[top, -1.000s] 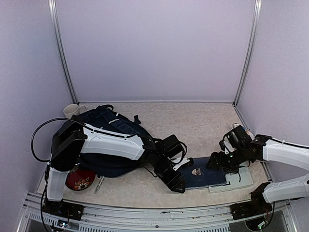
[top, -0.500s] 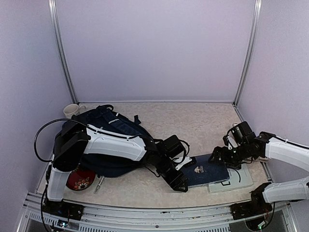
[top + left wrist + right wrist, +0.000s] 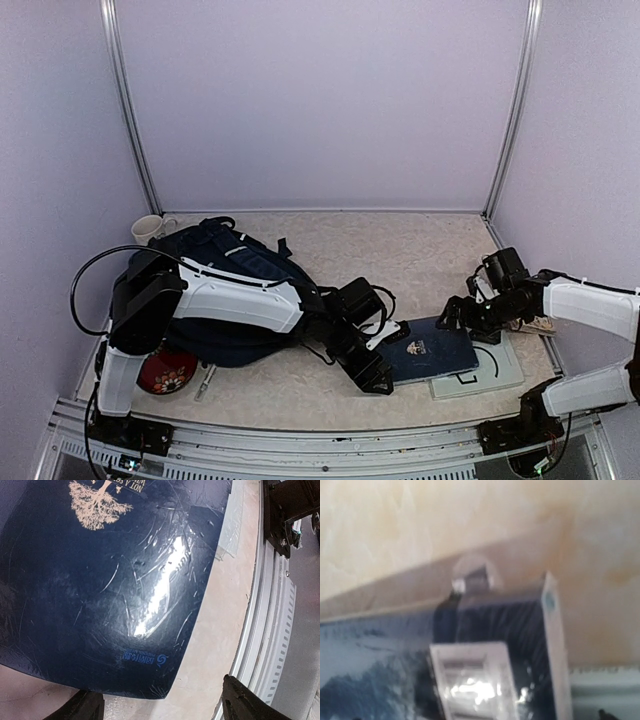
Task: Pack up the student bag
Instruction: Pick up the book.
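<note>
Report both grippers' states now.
Left gripper: jaws open, astride the navy book's corner, not clamped.
Right gripper: jaws open, nothing visibly held.

The student bag (image 3: 222, 246) is a bulky navy-blue fabric backpack with thin white trim and dark straps. It lies slumped on its side on the left half of the worktop (image 3: 410, 250), toward the far-left corner, carry loop pointing at the far edge. My left arm (image 3: 240, 298) covers its near part.
</note>
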`<state>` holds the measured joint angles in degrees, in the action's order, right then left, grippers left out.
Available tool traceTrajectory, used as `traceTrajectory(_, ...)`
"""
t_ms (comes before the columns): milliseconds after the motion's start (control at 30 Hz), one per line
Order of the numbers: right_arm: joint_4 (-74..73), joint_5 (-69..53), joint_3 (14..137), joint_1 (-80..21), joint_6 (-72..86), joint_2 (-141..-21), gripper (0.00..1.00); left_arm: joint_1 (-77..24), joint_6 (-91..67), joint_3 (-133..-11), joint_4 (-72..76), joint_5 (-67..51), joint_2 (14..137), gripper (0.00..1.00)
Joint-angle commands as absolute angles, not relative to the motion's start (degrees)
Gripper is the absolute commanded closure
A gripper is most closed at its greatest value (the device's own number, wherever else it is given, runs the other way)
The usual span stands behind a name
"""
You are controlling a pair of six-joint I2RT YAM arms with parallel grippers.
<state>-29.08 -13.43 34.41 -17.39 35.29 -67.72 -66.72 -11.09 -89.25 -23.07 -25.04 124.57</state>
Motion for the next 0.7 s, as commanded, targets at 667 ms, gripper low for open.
traceTrajectory(667, -19.25, -46.13, 33.1, -9.67, 20.83, -72.87, 0.07, -66.35, -9.93, -90.07, -19.17, -24.41, 124.32, 0.21)
